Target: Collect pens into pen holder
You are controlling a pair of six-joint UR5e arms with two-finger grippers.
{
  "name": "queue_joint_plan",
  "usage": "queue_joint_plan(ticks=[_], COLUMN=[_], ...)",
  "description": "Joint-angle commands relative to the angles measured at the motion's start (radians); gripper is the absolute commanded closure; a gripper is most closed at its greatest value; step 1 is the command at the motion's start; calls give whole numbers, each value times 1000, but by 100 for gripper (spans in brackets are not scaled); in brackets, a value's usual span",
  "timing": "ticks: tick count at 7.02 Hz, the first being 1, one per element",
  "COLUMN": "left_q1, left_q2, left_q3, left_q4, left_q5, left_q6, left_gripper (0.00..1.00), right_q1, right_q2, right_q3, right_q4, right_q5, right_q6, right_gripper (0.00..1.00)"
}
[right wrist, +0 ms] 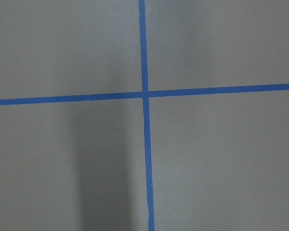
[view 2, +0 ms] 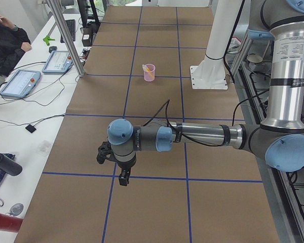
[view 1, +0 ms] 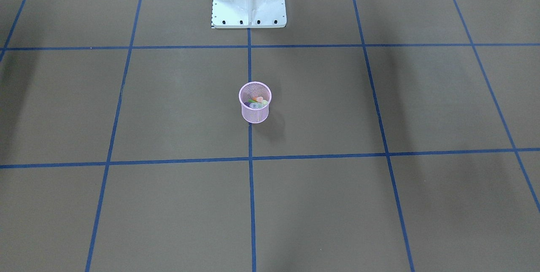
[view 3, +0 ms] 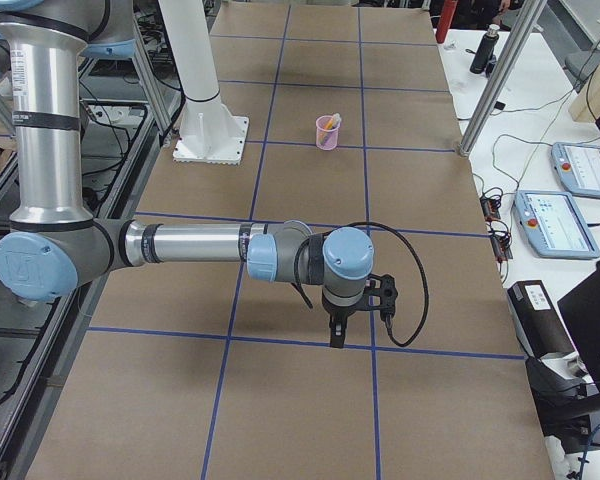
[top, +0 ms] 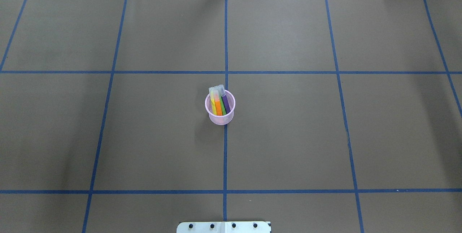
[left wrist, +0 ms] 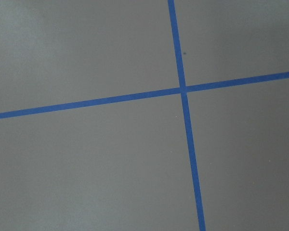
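In the overhead view the pink mesh pen holder (top: 220, 117) is standing upright at the frame's centre, on the blue tape line (top: 225, 153) running up the middle of the brown table (top: 144, 135). Inside it, from left to right, the yellow pen (top: 213, 105), the orange pen (top: 218, 106), the green pen (top: 222, 109) and the purple pen (top: 226, 102) are leaning together toward the upper rim, with their pale caps (top: 216, 90) poking over it and their lower ends lying hidden behind the mesh. Neither hand is showing there or in the front-facing view. In the left side view the left hand (view 2: 122, 178) is hanging low at lower centre, well apart from the holder. In the right side view the right hand (view 3: 336, 335) is hanging likewise. Both are small and seen side-on, so I cannot tell whether either is released or clenched. Each wrist camera is showing only table and crossing tape.
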Motion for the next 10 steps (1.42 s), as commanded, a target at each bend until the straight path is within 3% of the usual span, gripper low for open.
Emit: queue_joint_plan(ticks=[1,10], left_q1=[1,3], left_q2=[16,0], left_q3=[-1,11], left_q4=[-23,-22], left_q5=[0,0], left_q6=[-5,-5], left_gripper=[0,0], right_q1=[0,0], right_q2=[1,4], right_q3=[1,7], right_q4=[0,2], right_q5=[17,27], right_q6=[0,-2], right_gripper=[0,0])
